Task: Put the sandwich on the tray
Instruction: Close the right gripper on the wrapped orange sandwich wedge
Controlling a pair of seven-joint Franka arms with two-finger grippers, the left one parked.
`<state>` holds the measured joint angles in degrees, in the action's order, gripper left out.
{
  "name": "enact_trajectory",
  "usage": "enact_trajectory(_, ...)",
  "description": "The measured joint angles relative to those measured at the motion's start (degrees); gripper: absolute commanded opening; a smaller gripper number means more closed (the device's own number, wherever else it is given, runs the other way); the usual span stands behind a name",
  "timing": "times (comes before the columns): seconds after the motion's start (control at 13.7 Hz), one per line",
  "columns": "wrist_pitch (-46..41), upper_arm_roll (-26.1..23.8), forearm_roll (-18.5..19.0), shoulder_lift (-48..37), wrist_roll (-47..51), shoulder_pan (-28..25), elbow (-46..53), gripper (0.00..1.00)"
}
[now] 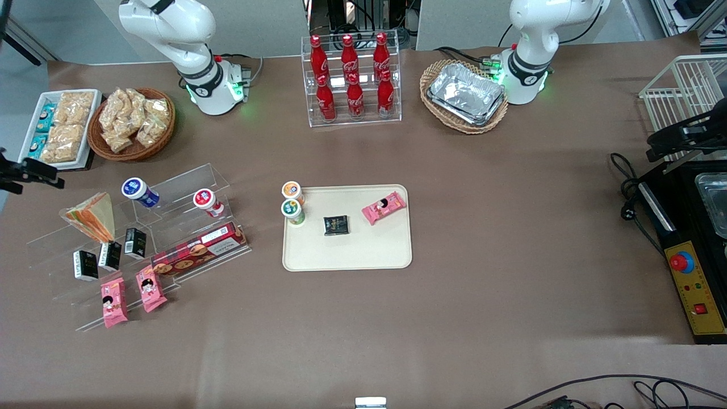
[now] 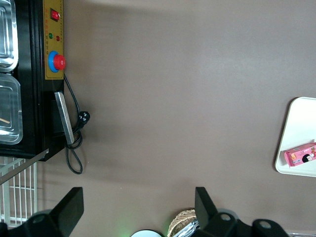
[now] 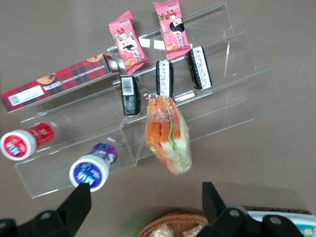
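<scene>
While the sandwich (image 3: 168,136) rests on the clear stand (image 3: 232,106), untouched, the spread-open pincer (image 3: 145,210) hovers above it and should next descend to grip it for the tray (image 1: 346,250).

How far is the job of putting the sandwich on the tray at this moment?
Nothing is done yet. The sandwich is on the clear acrylic display steps, toward the working arm's end of the table. The tool hangs open above it, holding nothing. The tray holds two small cups, a dark packet and a pink snack packet, with bare room nearer the front camera. Grasping, carrying and placing all remain.
</scene>
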<state>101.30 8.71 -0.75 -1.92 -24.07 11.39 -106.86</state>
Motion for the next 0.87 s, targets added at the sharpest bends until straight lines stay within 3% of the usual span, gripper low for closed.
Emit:
enact_trajectory(0.51, 17.1, 0.0, 0.0, -0.1, -2.3, 0.7, -13.7, 1.0)
enact_trajectory(0.87, 23.5, 0.0, 0.0, -0.2, -4.7, 0.7, -19.1, 1.0)
